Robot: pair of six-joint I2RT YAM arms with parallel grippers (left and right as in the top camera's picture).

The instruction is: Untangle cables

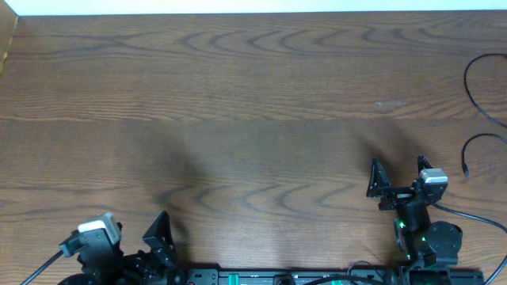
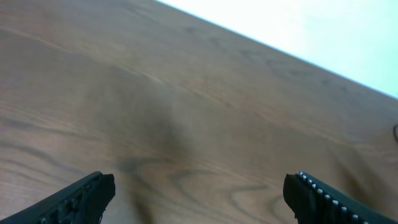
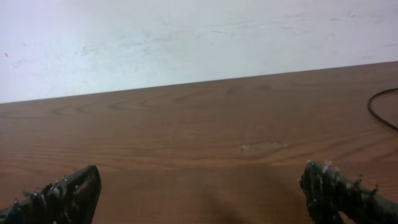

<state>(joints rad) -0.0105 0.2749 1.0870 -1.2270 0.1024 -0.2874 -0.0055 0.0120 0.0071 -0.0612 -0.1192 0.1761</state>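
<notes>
A brown wood-grain table (image 1: 253,103) was seen filling almost the whole overhead view, with a pale wall (image 3: 186,37) shown beyond its far edge in the right wrist view. The left arm (image 1: 95,249) was placed at the near left corner and the right arm (image 1: 424,233) at the near right. The left gripper (image 2: 199,193) was held above bare wood with its fingers spread wide apart and nothing between them. The right gripper (image 1: 398,176) was likewise held with its fingers well apart, nothing gripped, and pointed toward the far edge. The cables were found at the table's right edge, well apart from the left gripper and to the right of the right gripper. The upper cable (image 1: 466,83) was laid in a loose open curve running off the frame. The lower cable (image 1: 464,157) was bent in a smaller arc, ended by a tiny plug (image 1: 466,171) near the right gripper but not touching it.
</notes>
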